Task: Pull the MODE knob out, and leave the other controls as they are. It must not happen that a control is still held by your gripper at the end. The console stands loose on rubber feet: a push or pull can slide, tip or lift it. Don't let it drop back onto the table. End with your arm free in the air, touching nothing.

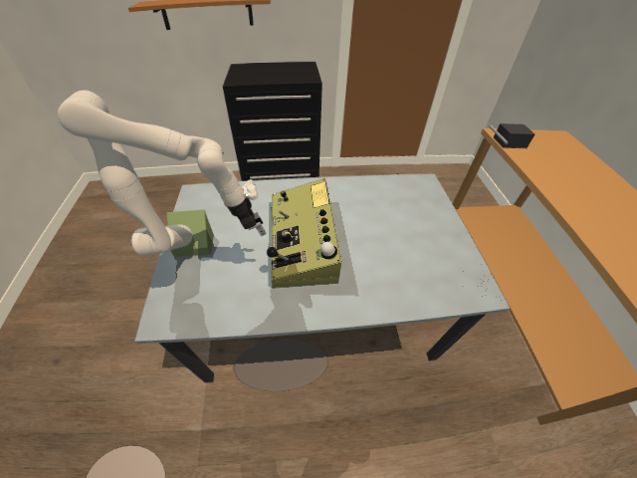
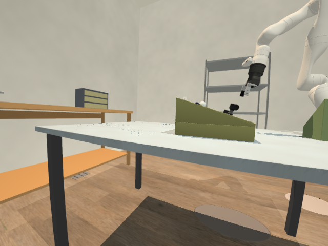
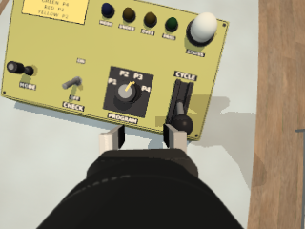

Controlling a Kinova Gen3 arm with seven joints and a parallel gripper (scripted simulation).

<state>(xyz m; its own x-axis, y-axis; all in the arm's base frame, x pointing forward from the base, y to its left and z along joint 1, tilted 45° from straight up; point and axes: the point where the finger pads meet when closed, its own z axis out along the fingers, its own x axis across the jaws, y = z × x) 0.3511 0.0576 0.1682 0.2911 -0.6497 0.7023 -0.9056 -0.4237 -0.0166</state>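
Note:
An olive-yellow wedge-shaped console (image 1: 305,237) stands on the grey table; it also shows in the side view (image 2: 214,123) and the wrist view (image 3: 116,62). Its black MODE knob (image 3: 18,69) sits at the panel's left end in the wrist view and at the far corner in the overhead view (image 1: 283,195). My gripper (image 3: 144,133) (image 1: 260,227) is open and empty. It hovers above the table just off the console's low front edge, in front of the PROGRAM dial (image 3: 126,92), well to the right of the MODE knob. In the side view the gripper (image 2: 245,91) is above the console.
The panel also holds a CHECK toggle (image 3: 72,84), a CYCLE lever with a black ball (image 3: 182,124), a row of several dark buttons (image 3: 138,18) and a white dome button (image 3: 203,28). A green block (image 1: 191,232) stands at the arm's base.

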